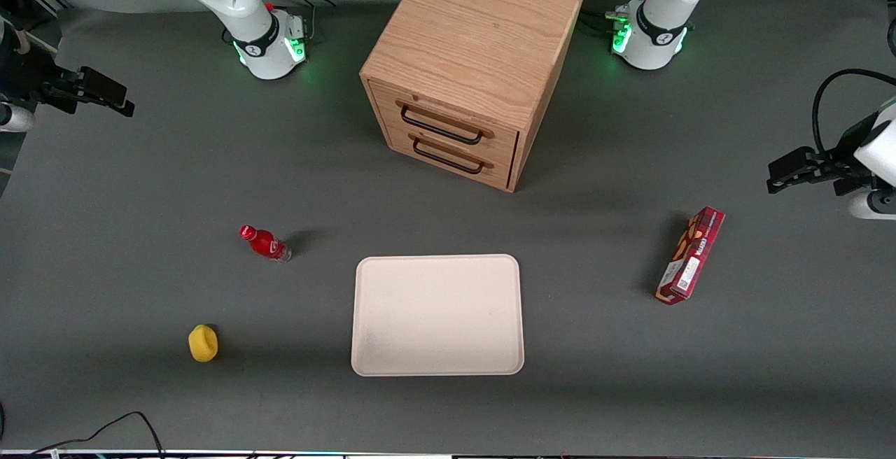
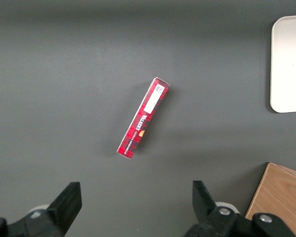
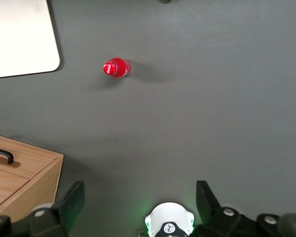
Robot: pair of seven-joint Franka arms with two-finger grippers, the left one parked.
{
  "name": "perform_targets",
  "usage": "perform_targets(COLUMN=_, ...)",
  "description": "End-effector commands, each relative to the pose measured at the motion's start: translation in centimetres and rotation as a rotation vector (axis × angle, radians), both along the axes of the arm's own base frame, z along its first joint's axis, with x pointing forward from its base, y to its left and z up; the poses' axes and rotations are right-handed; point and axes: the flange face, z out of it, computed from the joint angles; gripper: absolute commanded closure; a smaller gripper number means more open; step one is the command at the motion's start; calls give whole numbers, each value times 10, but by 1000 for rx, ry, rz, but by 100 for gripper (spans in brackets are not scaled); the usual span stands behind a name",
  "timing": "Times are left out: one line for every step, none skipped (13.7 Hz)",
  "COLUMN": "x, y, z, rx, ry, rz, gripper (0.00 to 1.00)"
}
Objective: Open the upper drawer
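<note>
Gripper (image 1: 105,95) hanging wide open and empty, well clear of the cabinet (image 1: 472,60)

The main risk I am seeing is the fingers hooking the lower handle (image 1: 448,157), since it is sitting just beneath the upper drawer's (image 1: 448,119) thin black wire handle (image 1: 441,126); a skewed approach could also be glancing off the angled front, or a pull could be dragging the whole cabinet. From the gripper, the shut upper drawer is lying at about three o'clock in the front view, well apart, with the red bottle (image 1: 266,243) standing nearer the camera
</note>
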Motion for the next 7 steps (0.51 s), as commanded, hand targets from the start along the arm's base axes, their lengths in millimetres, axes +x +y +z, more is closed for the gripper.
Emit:
perform_targets(x=-3, y=4, z=10, rx=6, ry=-6, rz=-1, gripper=0)
perform_targets(x=-3, y=6, z=11, rx=6, ry=-9, rz=-8, gripper=0)
perform_targets(x=-2, y=7, z=16, rx=5, ry=-19, rz=-8, gripper=0)
perform_targets(x=-1, y=9, z=16, rx=16, ry=-21, rz=-5, gripper=0)
perform_targets(x=-1, y=12, z=16, rx=18, ry=-21, rz=16, gripper=0)
perform_targets(x=-1, y=19, z=16, rx=22, ry=-22, rz=60, gripper=0)
perform_targets(x=-2, y=34, z=21, rx=29, ry=-32, rz=142, gripper=0)
